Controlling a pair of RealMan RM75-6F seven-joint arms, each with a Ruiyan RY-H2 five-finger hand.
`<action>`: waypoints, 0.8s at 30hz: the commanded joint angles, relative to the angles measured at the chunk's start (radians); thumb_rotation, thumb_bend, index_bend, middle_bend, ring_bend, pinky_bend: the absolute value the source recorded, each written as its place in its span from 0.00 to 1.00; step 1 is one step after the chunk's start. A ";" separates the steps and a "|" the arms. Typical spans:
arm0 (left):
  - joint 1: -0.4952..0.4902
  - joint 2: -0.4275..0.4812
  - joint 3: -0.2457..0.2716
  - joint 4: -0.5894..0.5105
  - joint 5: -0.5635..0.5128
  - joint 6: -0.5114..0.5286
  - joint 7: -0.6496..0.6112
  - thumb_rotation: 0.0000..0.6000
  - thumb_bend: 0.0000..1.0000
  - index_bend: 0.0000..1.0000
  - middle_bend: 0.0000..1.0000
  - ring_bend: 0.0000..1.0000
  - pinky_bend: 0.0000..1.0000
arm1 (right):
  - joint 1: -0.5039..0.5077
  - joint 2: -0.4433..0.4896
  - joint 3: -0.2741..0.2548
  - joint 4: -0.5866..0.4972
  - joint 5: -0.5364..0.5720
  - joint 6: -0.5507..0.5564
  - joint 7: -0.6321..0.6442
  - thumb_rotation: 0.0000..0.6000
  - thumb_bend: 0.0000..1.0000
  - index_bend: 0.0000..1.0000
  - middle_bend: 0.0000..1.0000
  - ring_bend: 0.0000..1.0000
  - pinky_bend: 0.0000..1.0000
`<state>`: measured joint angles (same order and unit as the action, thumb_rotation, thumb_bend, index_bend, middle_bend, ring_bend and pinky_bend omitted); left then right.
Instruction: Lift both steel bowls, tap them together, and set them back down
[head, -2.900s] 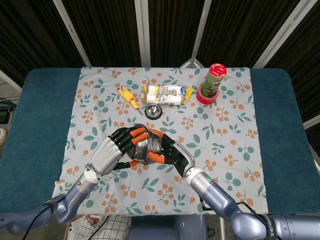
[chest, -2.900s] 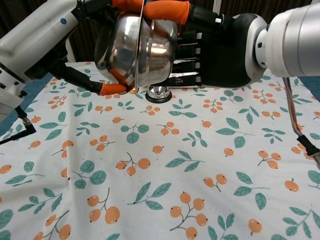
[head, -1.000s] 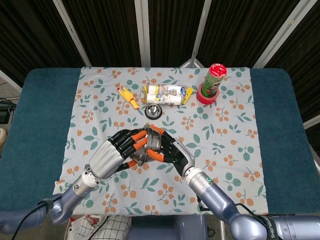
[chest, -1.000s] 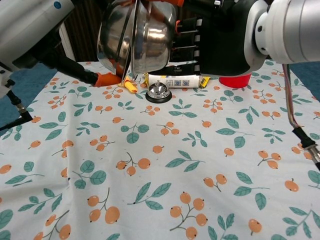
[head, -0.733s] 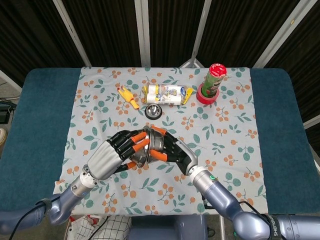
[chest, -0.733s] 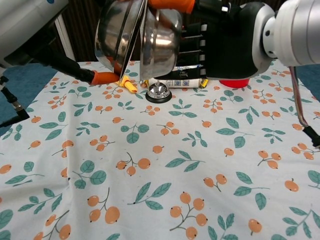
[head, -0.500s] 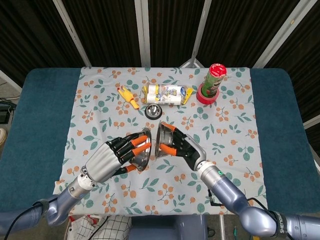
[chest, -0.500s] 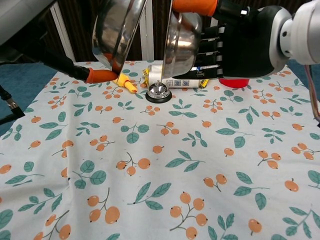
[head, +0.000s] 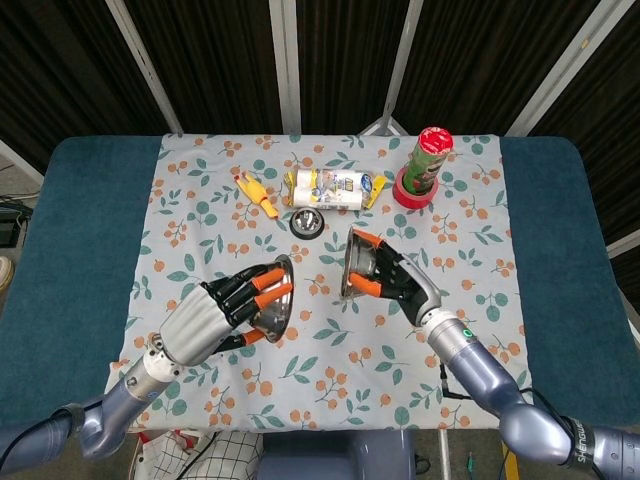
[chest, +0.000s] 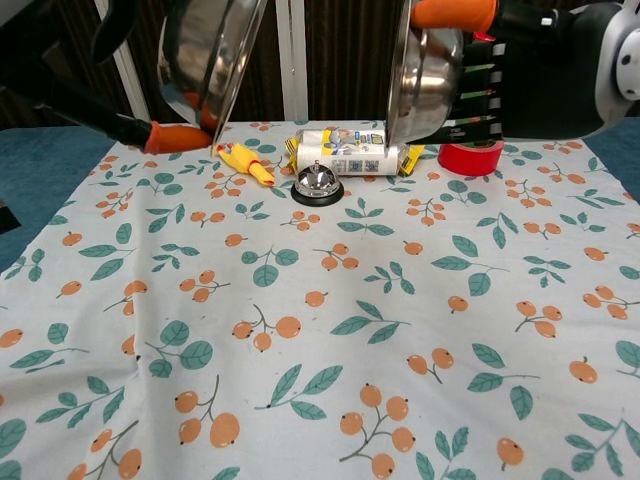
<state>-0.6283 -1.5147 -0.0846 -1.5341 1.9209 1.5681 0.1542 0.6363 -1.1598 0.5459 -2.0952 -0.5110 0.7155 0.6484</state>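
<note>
Above the cloth (head: 470, 230), left hand (head: 205, 318) and right hand (head: 400, 282) each gripped a bowl, left bowl (head: 272, 298) and right bowl (head: 353, 265) apart; setting down remained.

A robot test lab — a teal-padded counter (head: 80, 250) under a floral cloth (head: 460, 260), backed by dark ribbed panels (head: 220, 60) on metal struts (head: 285, 60) — with assorted props set out, like a call bell (head: 307, 222).

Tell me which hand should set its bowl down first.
Probably the left hand. Its bowl hangs over bare cloth, while the right hand's bowl hangs closer to the bell and packet.
</note>
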 joint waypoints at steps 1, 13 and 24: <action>0.022 0.056 0.023 -0.056 -0.069 -0.071 0.015 1.00 0.63 0.64 0.74 0.58 0.76 | -0.002 -0.019 -0.198 0.078 -0.242 0.215 -0.364 1.00 0.36 1.00 0.82 0.88 1.00; 0.030 0.069 0.069 -0.076 -0.200 -0.285 0.149 1.00 0.63 0.64 0.74 0.58 0.76 | -0.048 -0.336 -0.537 0.404 -0.673 0.642 -1.146 1.00 0.36 1.00 0.82 0.88 1.00; 0.031 0.026 0.088 -0.001 -0.251 -0.371 0.188 1.00 0.65 0.62 0.72 0.56 0.75 | -0.086 -0.404 -0.640 0.524 -0.710 0.566 -1.368 1.00 0.36 0.99 0.79 0.84 1.00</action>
<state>-0.5983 -1.4861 -0.0002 -1.5399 1.6752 1.2038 0.3433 0.5550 -1.5598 -0.0879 -1.5755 -1.2162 1.2906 -0.7112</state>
